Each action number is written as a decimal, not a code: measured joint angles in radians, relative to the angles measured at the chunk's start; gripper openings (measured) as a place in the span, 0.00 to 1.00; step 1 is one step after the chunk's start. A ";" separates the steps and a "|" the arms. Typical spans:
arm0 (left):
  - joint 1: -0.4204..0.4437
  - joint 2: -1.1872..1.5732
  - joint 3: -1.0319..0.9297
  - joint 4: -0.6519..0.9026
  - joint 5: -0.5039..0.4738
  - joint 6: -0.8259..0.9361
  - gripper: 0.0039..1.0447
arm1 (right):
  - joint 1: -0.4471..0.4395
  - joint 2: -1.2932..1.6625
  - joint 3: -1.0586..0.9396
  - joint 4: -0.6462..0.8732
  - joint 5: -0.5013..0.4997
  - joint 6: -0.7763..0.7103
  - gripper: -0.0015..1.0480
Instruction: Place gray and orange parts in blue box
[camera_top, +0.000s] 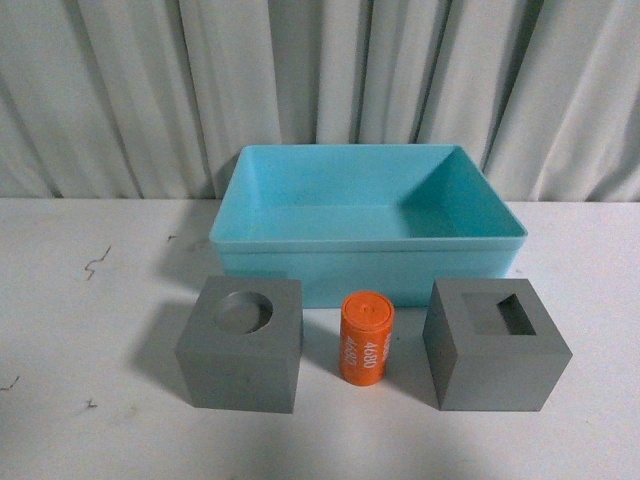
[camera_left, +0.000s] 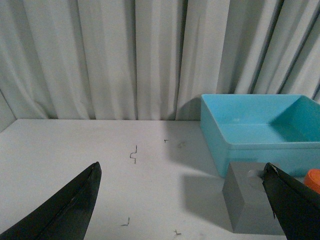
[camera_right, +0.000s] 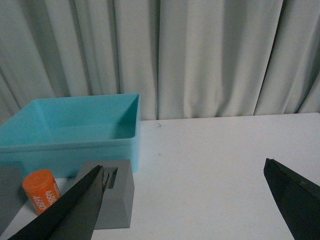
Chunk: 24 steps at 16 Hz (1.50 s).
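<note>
Round-recess cube (camera_top: 241, 345), orange cylinder (camera_top: 365, 338) and rectangular-recess cube (camera_top: 495, 345) sat in a row on the tabletop (camera_top: 80, 420) before the empty blue box (camera_top: 370, 262). Left gripper (camera_left: 181, 170) and right gripper (camera_right: 183, 167) stood wide and empty, presumably staged for pickup.

White tabletop (camera_top: 80, 300), lightly scuffed. At the back sits the blue box (camera_top: 300, 275); before it, a row: round-recess gray cube (camera_top: 240, 365), upright orange cylinder (camera_top: 366, 340), rectangular-recess gray cube (camera_top: 495, 372).

I see the open-topped turquoise box (camera_top: 370, 243) mid-frame. Below it, apart in a row, sit a gray round-recess cube (camera_top: 240, 343) lower left, an upright orange "4680" cylinder (camera_top: 366, 337) centre, and a gray rectangular-recess cube (camera_top: 496, 343) lower right.
</note>
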 joint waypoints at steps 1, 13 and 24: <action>0.000 0.000 0.000 0.000 0.000 0.000 0.94 | 0.000 0.000 0.000 0.000 0.000 0.000 0.94; 0.000 0.000 0.000 0.000 0.000 0.000 0.94 | 0.000 0.000 0.000 0.000 0.000 0.000 0.94; 0.000 0.000 0.000 0.000 0.000 0.000 0.94 | 0.000 0.000 0.000 0.000 0.000 0.000 0.94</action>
